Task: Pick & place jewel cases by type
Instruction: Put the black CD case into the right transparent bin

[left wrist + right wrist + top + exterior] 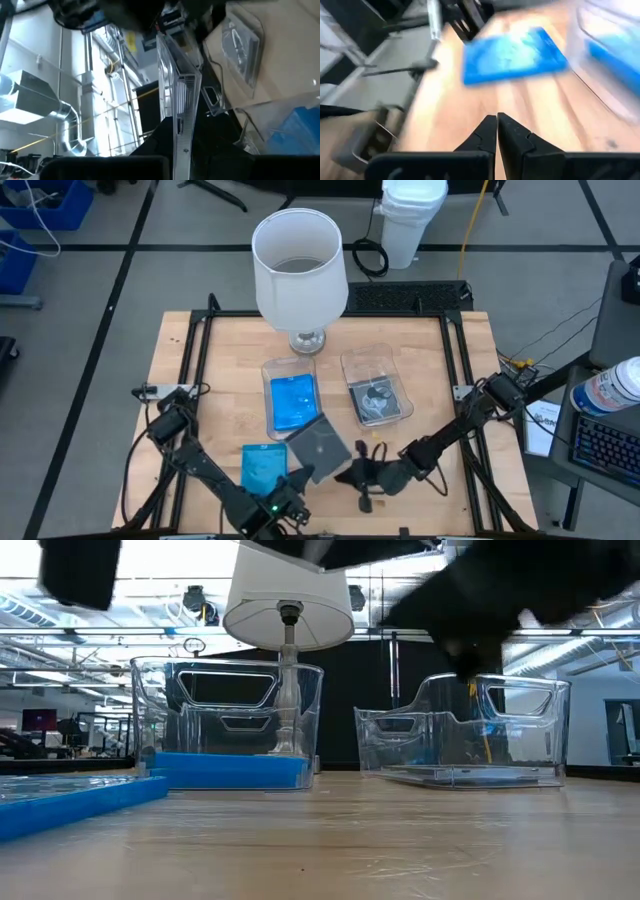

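Mid-sort. Left gripper (300, 480) clamped on smoky grey jewel case (320, 446), held tilted off the table. Loose blue case (262, 467) lies flat near the front edge. Right gripper (496, 125) fingers together, empty, just beside. Next: probably carry grey case to right tray (352, 364).

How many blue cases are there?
2. One blue case lies in the left clear tray; the other blue case lies on the table's front, by the left gripper. More may be hidden.
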You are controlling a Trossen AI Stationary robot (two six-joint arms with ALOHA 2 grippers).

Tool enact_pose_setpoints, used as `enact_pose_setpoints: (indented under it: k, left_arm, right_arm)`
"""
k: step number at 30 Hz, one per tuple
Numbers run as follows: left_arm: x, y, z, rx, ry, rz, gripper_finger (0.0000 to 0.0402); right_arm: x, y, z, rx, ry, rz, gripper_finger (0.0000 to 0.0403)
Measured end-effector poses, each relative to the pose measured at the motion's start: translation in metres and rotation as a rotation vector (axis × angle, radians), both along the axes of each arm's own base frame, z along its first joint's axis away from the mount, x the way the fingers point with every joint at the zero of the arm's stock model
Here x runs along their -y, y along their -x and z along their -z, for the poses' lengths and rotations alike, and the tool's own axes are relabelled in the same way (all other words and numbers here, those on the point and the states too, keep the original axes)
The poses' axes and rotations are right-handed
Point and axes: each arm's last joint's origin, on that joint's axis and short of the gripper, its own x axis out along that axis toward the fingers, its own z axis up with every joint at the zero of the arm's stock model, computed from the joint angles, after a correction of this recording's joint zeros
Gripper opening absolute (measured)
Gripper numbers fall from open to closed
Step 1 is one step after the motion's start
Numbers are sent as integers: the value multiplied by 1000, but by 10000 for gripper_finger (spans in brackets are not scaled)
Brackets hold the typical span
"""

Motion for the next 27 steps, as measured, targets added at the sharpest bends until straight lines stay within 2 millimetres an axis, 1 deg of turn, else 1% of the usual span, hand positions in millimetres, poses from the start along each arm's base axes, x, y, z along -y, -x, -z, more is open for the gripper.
enact_pose_setpoints:
  k: [3, 6, 9, 11, 13, 15, 19, 21, 27]
  left_arm:
    - [-7, -7, 0, -7, -8, -23, 31]
    - [-17, -15, 0, -8, -18, -54, 31]
    - [-28, -23, -6, -8, -16, -85, 31]
    - [-37, -29, -16, 13, 1, -113, 31]
    - [-44, -36, -26, 41, 21, -137, 31]
    - [-49, -43, -32, 73, 49, -157, 31]
    - [-50, -51, -41, 109, 80, -168, 31]
    - [-49, -51, -42, 117, 87, -168, 31]
    - [-49, -51, -42, 119, 90, -169, 31]
  right_arm:
    - [-4, 19, 10, 41, 13, 63, 2]
    - [-10, 44, 10, 197, 29, 151, 3]
    - [-19, 74, -3, 375, 92, 271, 3]
    - [-23, 92, -11, 434, 124, 319, 3]
    - [-23, 101, -17, 474, 89, 328, 4]
    - [-20, 101, -17, 489, 31, 318, 4]
    - [-11, 88, -15, 499, -152, 314, 4]
    - [-5, 79, -13, 490, -184, 308, 4]
    - [12, 60, -15, 523, -290, 243, 11]
